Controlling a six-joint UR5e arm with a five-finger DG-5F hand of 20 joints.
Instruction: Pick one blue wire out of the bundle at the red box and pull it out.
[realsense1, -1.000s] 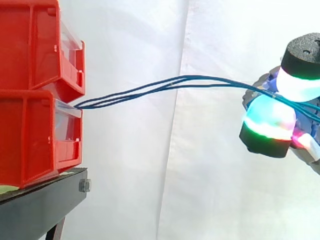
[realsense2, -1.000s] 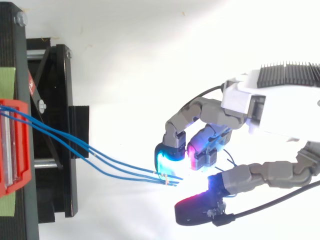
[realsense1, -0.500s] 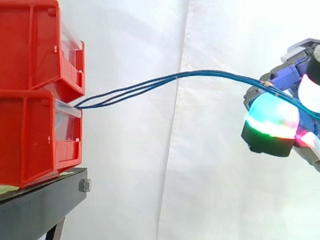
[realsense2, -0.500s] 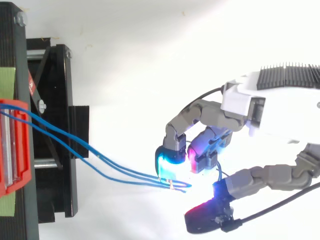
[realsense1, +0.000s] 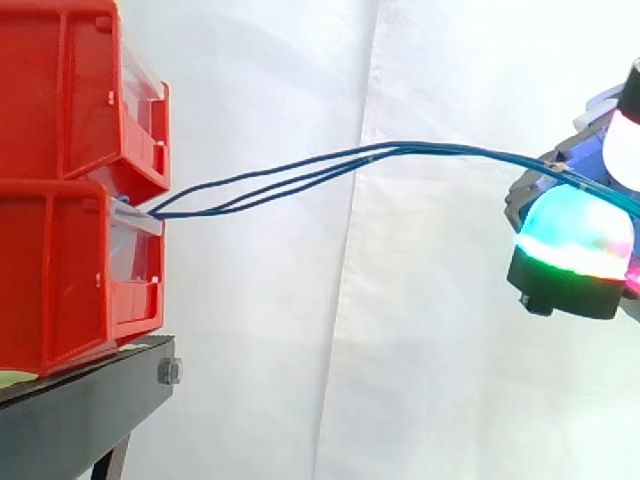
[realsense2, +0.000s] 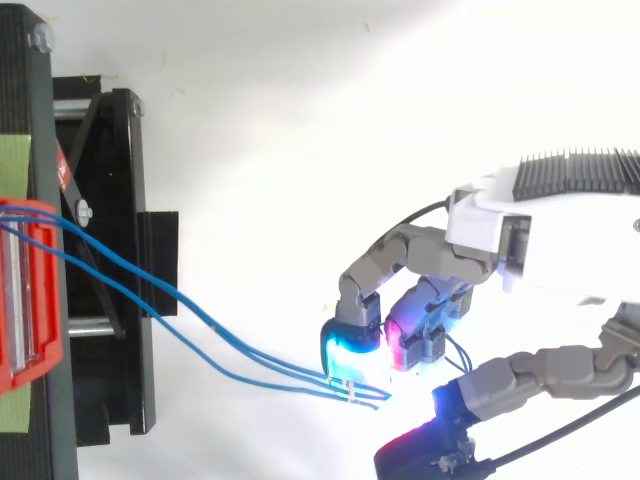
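Three blue wires (realsense1: 380, 152) run out of the front of the lower red bin (realsense1: 60, 280) and arch rightward through the air to my hand (realsense1: 572, 235). In the top view the wires (realsense2: 318, 375) cross from the red bin (realsense2: 25, 370) to the glowing fingertips (realsense2: 350, 350) of my hand (realsense2: 560, 235). The fingers are curled over the wire ends, which pass between a white pad above and a cyan-green pad below. The thumb (realsense2: 500, 385) sits just beyond the wire ends. I cannot tell whether one wire is separated from the others.
A second red bin (realsense1: 60, 90) is stacked on the lower one, both on a black stand (realsense1: 80, 400) at the left. A white curtain (realsense1: 400, 330) hangs behind. The stand's black frame (realsense2: 110, 250) lies under the wires.
My hand has moved away from the bins, rightward in the side view and lower in the top view. The wire ends went with it, and the thumb shifted downward.
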